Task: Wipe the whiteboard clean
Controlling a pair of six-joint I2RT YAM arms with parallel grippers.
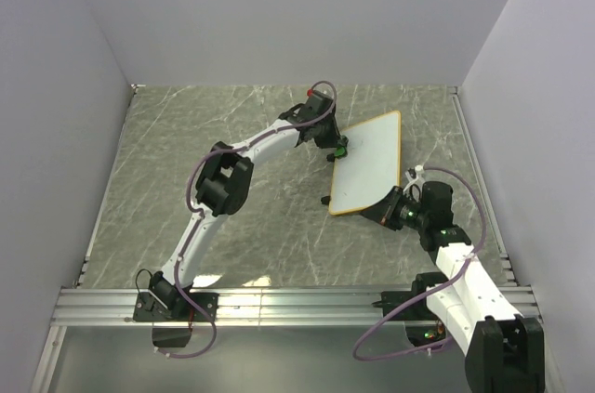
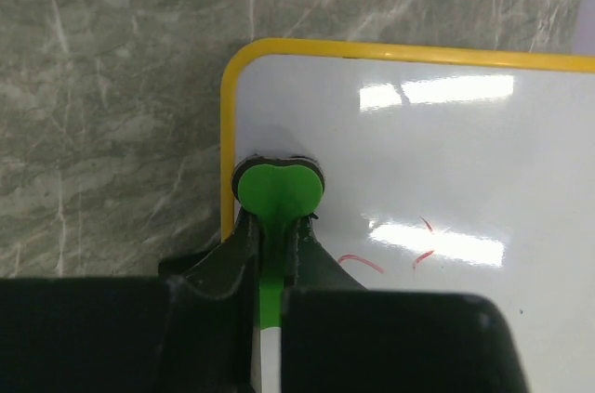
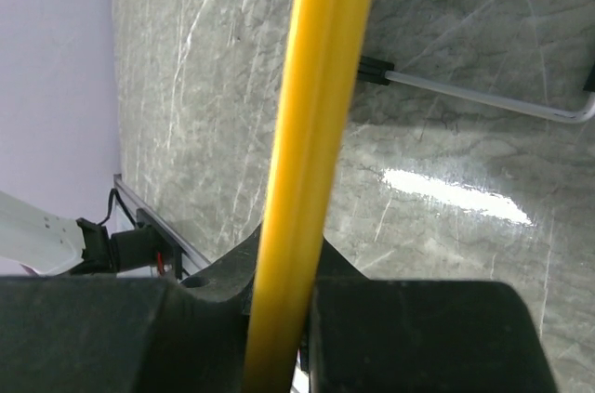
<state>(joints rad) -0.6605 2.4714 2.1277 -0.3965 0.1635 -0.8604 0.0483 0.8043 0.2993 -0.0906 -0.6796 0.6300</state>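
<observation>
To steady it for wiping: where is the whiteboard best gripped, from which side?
Pinch the whiteboard by its yellow frame at the near edge, from the right: a flat panel offers only edges. The right end effector grips there, clear of the eraser.

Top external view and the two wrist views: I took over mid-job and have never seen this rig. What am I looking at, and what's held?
Two robot arms are bolted at the near edge of the table. The top view looks down from behind them; each wrist view looks along that arm's own fingers. On that grey marbled table sits a whiteboard. The left gripper is shut on a green eraser pressed near the board's corner; red marks show beside it. The right gripper clamps the board's yellow frame.
</observation>
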